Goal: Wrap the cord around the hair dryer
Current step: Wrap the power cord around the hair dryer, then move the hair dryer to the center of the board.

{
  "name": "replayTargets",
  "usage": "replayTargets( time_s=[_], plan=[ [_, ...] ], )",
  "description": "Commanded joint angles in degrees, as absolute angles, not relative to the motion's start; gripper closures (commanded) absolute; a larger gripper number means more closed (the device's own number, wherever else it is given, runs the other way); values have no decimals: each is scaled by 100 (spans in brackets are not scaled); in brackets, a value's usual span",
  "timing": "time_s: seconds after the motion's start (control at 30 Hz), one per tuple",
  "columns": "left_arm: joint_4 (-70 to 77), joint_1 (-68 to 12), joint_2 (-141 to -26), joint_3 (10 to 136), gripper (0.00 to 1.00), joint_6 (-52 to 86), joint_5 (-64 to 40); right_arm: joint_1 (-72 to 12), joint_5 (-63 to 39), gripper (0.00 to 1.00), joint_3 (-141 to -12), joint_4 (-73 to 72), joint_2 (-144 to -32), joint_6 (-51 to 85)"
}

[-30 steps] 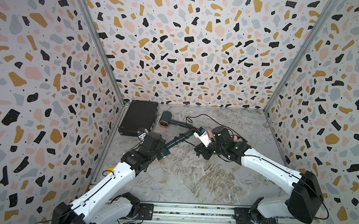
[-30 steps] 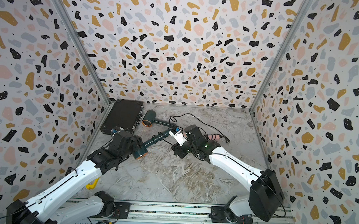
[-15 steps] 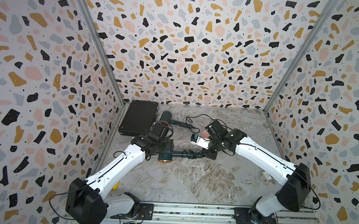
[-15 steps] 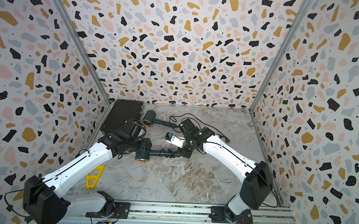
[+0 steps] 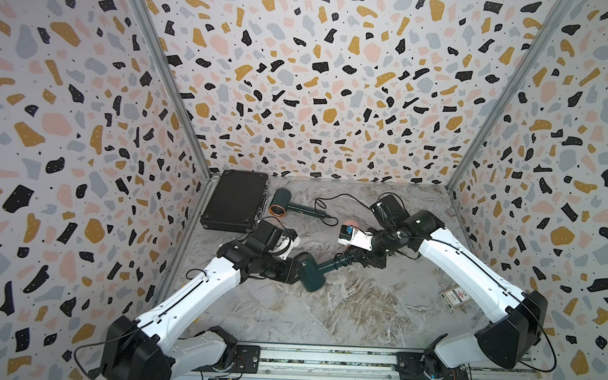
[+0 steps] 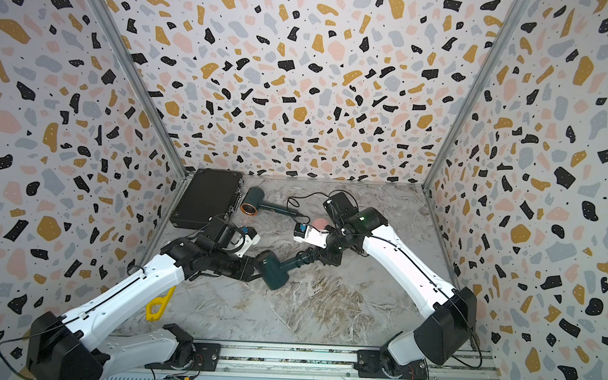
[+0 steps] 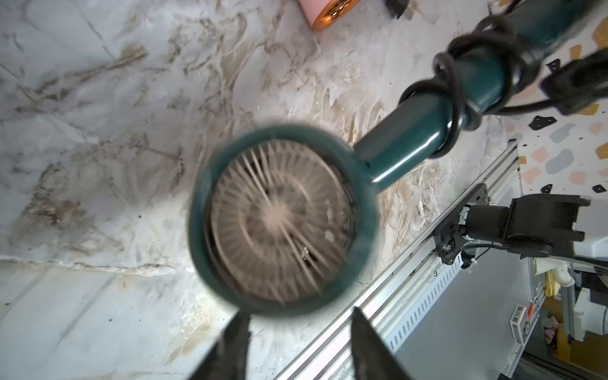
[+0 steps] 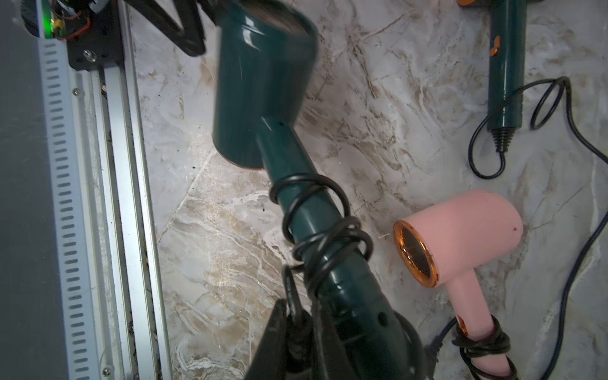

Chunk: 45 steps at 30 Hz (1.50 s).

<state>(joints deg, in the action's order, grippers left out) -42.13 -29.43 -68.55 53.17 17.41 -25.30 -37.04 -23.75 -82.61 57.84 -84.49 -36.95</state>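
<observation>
Dark-teal hair dryer (image 5: pixel 313 278) sits mid-counter (image 5: pixel 346 314). Its short barrel shows the round rear grille in the left wrist view, and the handle slants toward the back right in both top views. The black cord (image 8: pixel 317 230) makes several loose, uneven, overlapping turns around the mid and lower handle. The handle near the barrel is bare.

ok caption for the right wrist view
Right gripper pinches the cord coiled around the green hair dryer handle.

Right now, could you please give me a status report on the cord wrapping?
Left gripper open near hair dryer head. Right gripper pinching cord; several turns round the handle. Pink dryer lying close beside.
</observation>
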Motion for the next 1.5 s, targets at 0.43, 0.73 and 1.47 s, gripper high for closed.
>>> replayTargets(
  time_s=[0.43,0.73,1.47],
  plan=[
    [-4096,-2946,-6940,5753,99,2137,-1019,-3727,-2672,100,-6816,3810,-8783,-1582],
    [-4092,-2830,-7787,6517,39,1893,-564,-3740,-2741,100,-6482,3633,-9009,-1050],
    [-3450,-2830,-9707,6617,1,1627,-345,-3762,-2820,100,-6342,3427,-9064,-746]
  ],
)
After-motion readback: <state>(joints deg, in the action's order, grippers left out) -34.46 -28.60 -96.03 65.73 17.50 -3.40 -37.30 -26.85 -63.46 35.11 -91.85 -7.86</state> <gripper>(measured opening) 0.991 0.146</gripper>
